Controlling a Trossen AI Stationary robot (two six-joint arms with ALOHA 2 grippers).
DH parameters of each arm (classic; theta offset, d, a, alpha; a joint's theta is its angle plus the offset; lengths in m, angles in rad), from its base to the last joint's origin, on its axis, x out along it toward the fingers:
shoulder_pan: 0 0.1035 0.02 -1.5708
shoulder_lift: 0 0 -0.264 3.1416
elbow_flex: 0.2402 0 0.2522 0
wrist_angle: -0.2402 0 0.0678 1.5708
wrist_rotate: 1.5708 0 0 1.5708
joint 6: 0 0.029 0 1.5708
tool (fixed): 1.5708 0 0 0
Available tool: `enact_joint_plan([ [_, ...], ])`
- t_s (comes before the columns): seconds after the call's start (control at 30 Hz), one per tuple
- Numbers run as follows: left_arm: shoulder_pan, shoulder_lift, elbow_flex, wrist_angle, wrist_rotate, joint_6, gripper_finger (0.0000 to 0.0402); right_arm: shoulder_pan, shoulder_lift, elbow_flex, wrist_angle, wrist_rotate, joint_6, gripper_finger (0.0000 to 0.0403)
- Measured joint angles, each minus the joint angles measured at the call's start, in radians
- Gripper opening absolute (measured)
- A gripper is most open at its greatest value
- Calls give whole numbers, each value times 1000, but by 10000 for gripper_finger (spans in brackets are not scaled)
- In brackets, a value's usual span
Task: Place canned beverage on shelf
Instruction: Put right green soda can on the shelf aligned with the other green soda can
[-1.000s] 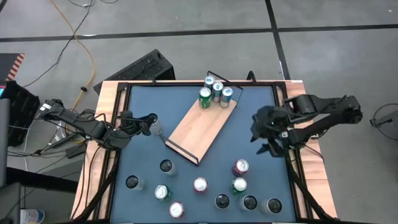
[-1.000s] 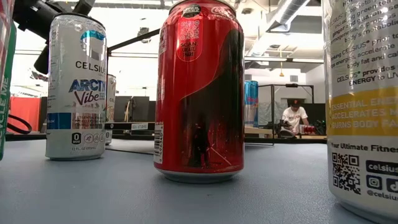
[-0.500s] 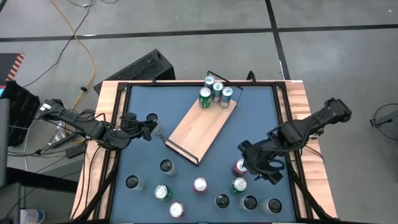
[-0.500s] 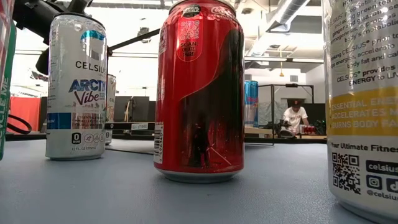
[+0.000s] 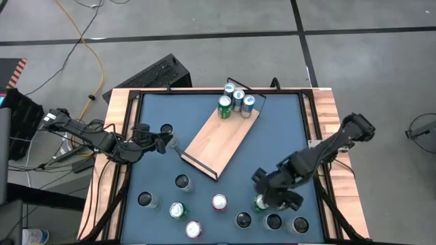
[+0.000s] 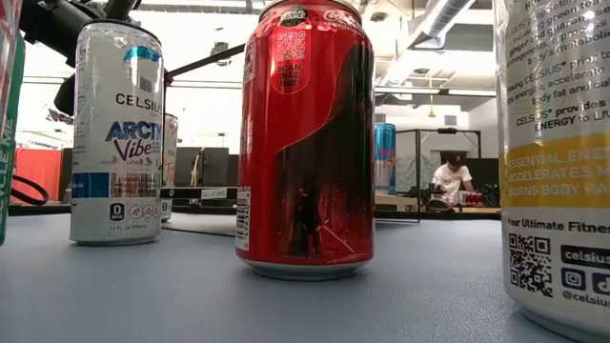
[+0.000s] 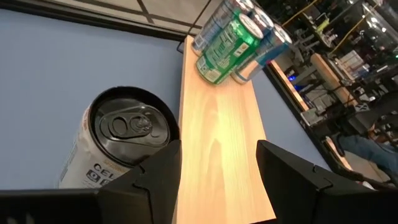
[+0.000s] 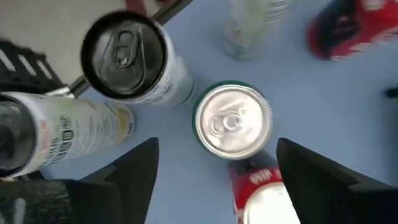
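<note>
The right gripper, fingers spread wide and holding nothing, hangs directly above a green can, a red can just beside it; the shelf lies well apart, carrying 4 cans; a second ago this gripper hovered near the table's right rim.

The left gripper sits half open, empty, by a white can.

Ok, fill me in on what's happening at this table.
A two-armed robot is stocking cans onto a wooden shelf lying on the blue table; four cans already stand at its far end. The right gripper hovers, jaws open, above a green can in the near cluster of loose cans. The left gripper waits by the shelf's left side, next to a white can.
</note>
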Motion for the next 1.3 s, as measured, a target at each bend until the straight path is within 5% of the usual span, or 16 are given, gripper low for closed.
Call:
enact_joint_plan([
  [0.37,0,0,0,-1,7,2,194,19,107,2,34,-14,-47,373],
  [1.3,0,0,0,-5,-37,4,194,17,112,-1,72,49,-13,357],
])
